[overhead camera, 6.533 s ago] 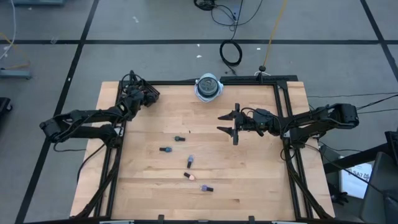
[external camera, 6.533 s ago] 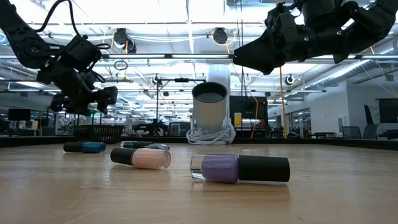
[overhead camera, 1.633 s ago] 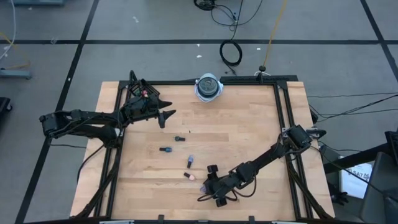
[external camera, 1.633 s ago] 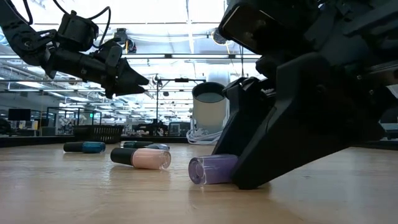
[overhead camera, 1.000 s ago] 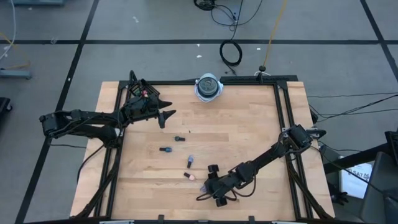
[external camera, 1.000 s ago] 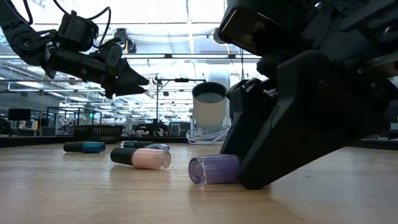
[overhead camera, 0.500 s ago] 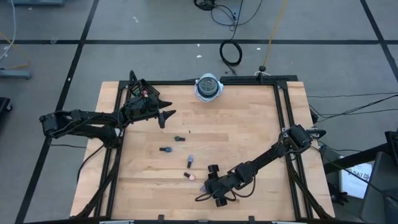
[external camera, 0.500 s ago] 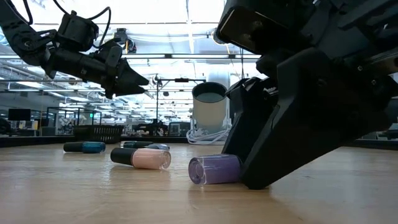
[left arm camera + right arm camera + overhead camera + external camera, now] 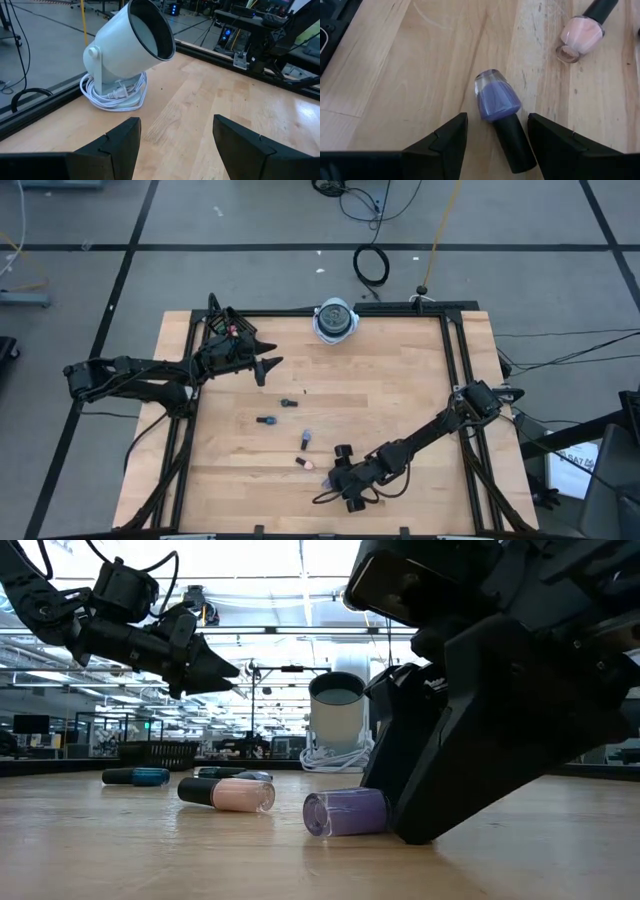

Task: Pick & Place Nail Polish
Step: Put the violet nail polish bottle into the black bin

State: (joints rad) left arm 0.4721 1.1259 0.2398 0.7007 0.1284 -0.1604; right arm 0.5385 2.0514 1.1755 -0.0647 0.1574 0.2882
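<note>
Several small nail polish bottles lie on their sides on the wooden table. A purple bottle (image 9: 496, 100) with a black cap (image 9: 514, 145) lies between the fingers of my open right gripper (image 9: 497, 142), low over the table's near middle (image 9: 328, 480). The fingers stand on either side of the cap; whether one touches it, I cannot tell. A pink bottle (image 9: 582, 35) lies just beyond it. My left gripper (image 9: 270, 370) hangs open and holding nothing above the table's far left.
Further bottles lie toward the table's middle: a lilac one (image 9: 306, 440), a teal one (image 9: 265, 421) and a dark one (image 9: 288, 403). A white round can on a coiled white cord (image 9: 335, 320) stands at the far edge. A black frame (image 9: 455, 380) borders the table.
My right gripper has come down to the table around the purple bottle and stays open. The bottle lies where it was.
</note>
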